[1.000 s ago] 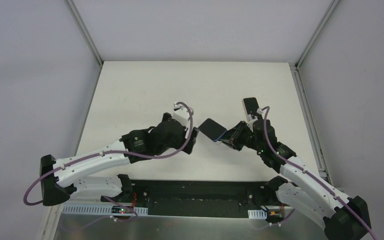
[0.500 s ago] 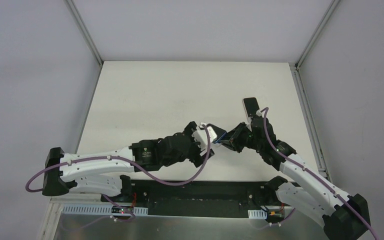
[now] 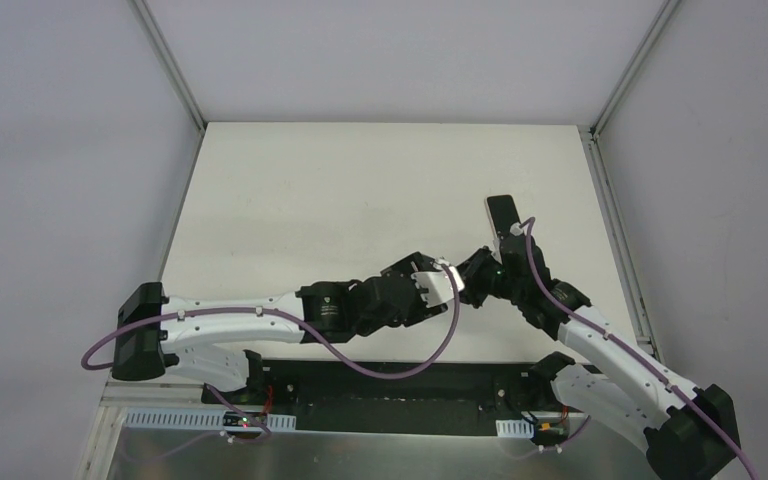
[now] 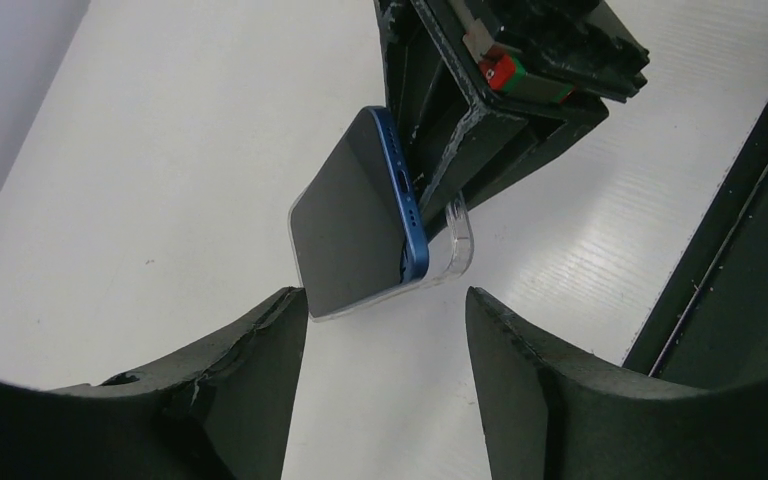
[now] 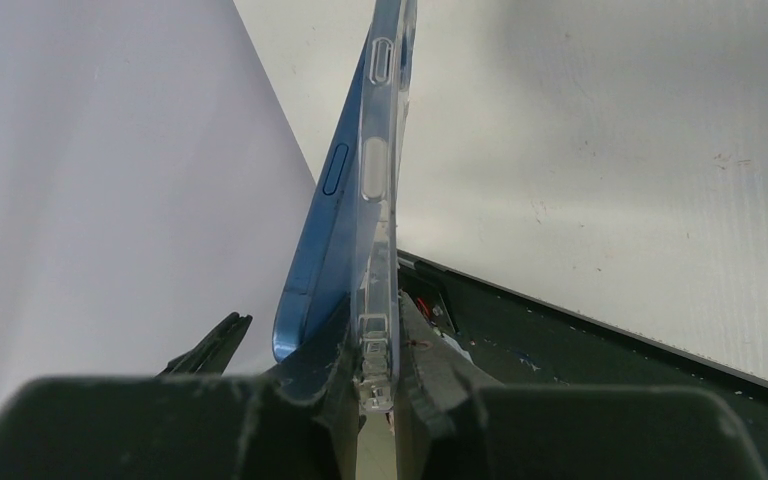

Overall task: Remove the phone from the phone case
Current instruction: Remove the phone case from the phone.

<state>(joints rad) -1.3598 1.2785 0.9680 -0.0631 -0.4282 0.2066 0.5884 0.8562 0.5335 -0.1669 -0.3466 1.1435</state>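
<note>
A blue phone (image 4: 350, 225) with a dark screen sits in a clear case (image 4: 457, 245), held in the air above the table. My right gripper (image 5: 380, 385) is shut on the clear case (image 5: 380, 180) at one end. There the blue phone (image 5: 325, 230) stands partly away from the case wall. My left gripper (image 4: 385, 330) is open, with its jaws spread just short of the phone's long side and not touching it. In the top view my left gripper (image 3: 447, 283) meets my right gripper (image 3: 472, 282) and hides most of the phone.
A dark rectangular object (image 3: 501, 212) lies on the white table (image 3: 360, 180) behind my right arm. A black recessed strip (image 3: 400, 385) runs along the near edge between the arm bases. Grey walls close the table at the back and sides.
My left arm has swung right and stretched out, bringing its open gripper up to the phone's long side. My right gripper has kept its hold on the case and barely moved.
</note>
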